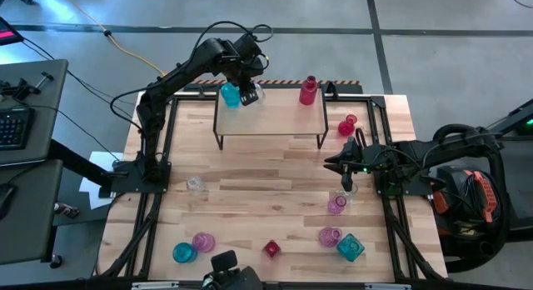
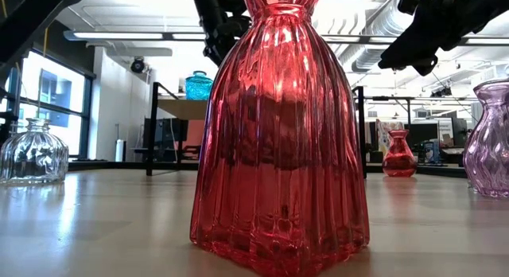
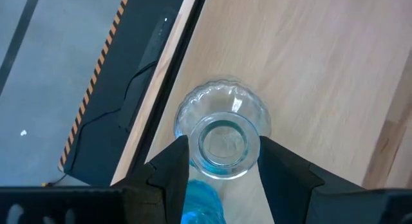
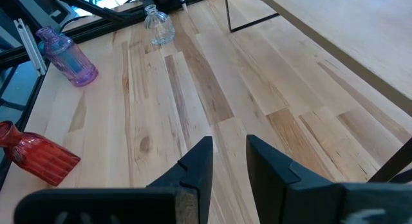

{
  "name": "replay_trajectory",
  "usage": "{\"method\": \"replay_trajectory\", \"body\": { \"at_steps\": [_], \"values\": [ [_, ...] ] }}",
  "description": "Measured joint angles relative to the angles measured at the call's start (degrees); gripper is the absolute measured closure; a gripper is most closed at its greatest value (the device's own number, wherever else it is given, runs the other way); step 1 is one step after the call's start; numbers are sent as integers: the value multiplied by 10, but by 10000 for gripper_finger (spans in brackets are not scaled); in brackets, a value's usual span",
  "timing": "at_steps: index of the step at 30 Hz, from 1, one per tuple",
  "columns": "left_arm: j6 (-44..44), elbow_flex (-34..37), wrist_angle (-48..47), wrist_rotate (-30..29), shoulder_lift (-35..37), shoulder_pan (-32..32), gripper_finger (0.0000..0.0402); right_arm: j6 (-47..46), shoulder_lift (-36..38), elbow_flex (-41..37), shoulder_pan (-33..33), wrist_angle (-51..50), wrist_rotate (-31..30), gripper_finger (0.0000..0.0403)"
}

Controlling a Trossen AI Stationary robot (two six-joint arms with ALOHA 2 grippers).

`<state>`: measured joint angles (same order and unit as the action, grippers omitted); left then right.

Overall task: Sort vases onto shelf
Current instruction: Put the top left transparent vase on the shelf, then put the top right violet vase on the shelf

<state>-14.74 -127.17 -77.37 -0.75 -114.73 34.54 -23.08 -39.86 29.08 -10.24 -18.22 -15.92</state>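
L claw (image 3: 222,163) on shelf (image 1: 283,115), far-left end, fingers astride clear vase (image 3: 222,130), teal vase (image 1: 229,95) just beside. R claw (image 4: 228,159) narrow, empty, over counter (image 1: 250,207).

Cut off at the top edge of the low view: neck of the big red vase (image 2: 278,134). Hidden behind it, most of the shelf (image 2: 181,108). Cropped at the right edge, a purple vase (image 2: 491,142). Half covered by the left gripper's fingers (image 3: 168,176), a teal vase (image 3: 201,206).
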Motion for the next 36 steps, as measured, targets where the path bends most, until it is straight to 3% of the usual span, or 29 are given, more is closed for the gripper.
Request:
{"method": "replay_trajectory", "body": {
  "at_steps": [13,28,36],
  "values": [
    [6,1,-4,-2,-3,0,210,0,0,0,0,0,0,329],
    [12,-1,0,-4,3,0,208,0,0,0,0,0,0,329],
    [31,-53,-23,-17,4,-7,208,0,0,0,0,0,0,329]
  ]
}}
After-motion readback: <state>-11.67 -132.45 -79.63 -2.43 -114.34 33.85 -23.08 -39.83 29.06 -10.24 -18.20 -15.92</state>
